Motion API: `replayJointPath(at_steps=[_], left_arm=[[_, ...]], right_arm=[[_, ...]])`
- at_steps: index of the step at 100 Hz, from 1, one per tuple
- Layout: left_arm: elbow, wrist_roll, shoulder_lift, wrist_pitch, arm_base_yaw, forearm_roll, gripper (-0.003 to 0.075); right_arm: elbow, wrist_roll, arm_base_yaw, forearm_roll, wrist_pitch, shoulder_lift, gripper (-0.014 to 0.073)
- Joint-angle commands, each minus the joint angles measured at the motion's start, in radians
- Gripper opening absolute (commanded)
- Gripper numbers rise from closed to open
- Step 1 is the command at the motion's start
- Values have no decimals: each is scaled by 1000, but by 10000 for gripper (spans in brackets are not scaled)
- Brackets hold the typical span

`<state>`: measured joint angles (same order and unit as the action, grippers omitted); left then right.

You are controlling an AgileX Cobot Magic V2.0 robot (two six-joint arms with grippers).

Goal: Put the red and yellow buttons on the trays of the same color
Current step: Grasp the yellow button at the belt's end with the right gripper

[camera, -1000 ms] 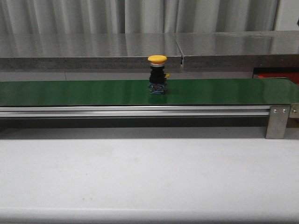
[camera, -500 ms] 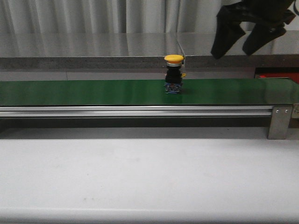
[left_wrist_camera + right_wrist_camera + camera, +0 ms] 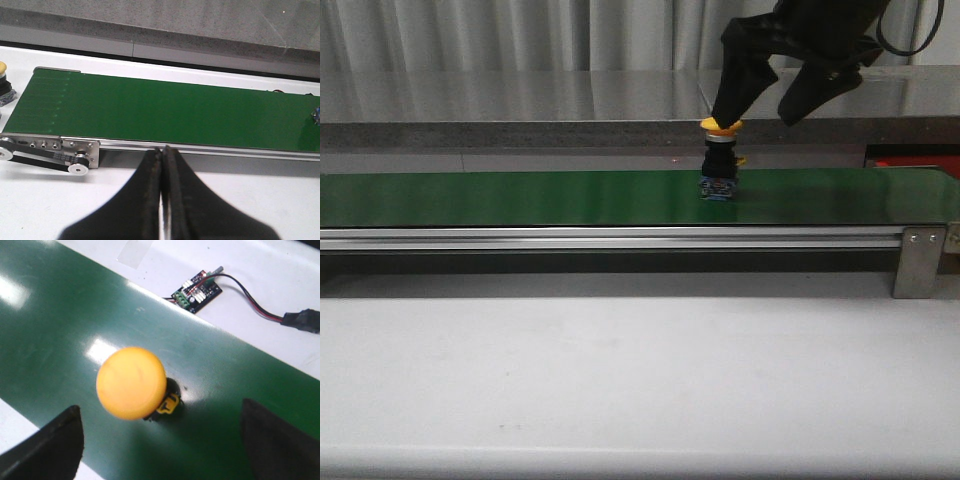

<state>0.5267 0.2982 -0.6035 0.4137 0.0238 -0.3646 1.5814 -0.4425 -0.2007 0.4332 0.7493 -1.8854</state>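
**Yellow button upright on the belt, right gripper spread above it**

Front view: a pale table [image 3: 620, 380] fills the foreground, and past it a long green belt [image 3: 520, 198] runs across on a metal rail, with a grey counter and curtain behind. The yellow button [image 3: 721, 160] stands upright on the belt, right of centre. The right gripper [image 3: 772, 95] hangs over it with its two dark fingers wide apart; one fingertip [image 3: 728, 104] sits at the yellow cap, though whether it touches cannot be told. A sliver of the red tray [image 3: 912, 162] shows at the far right, behind the belt.

Left wrist view: the left gripper [image 3: 162, 152] has its fingers pressed together with nothing between them, above the table just beside the belt's roller end.

Right wrist view: the yellow cap lies between the two spread fingertips, apart from both. A small circuit board [image 3: 196, 292] with wires lies beyond the belt.
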Motion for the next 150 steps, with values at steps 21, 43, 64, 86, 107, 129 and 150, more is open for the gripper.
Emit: replayJointPath(at_steps=[21, 43, 64, 86, 107, 129, 150], left_arm=[[28, 0, -1, -60, 9, -20, -19], [28, 0, -1, -60, 9, -20, -19], [28, 0, -1, -60, 9, -20, -19], [28, 0, -1, -60, 9, -20, -19], [28, 0, -1, -60, 9, -20, -19], [28, 0, -1, -60, 9, -20, -19], [28, 0, -1, -60, 9, -20, -19]], right_arm=[[127, -15, 0, 30, -30, -59, 587], [127, 25, 5, 13, 13, -65, 248], [127, 50, 63, 6, 89, -12, 215], [77, 61, 212, 0, 108, 154, 215], [-109, 61, 440, 0, 74, 331, 215], [-255, 55, 681, 1, -16, 368, 215], [-281, 47, 737, 10, -161, 288, 215]])
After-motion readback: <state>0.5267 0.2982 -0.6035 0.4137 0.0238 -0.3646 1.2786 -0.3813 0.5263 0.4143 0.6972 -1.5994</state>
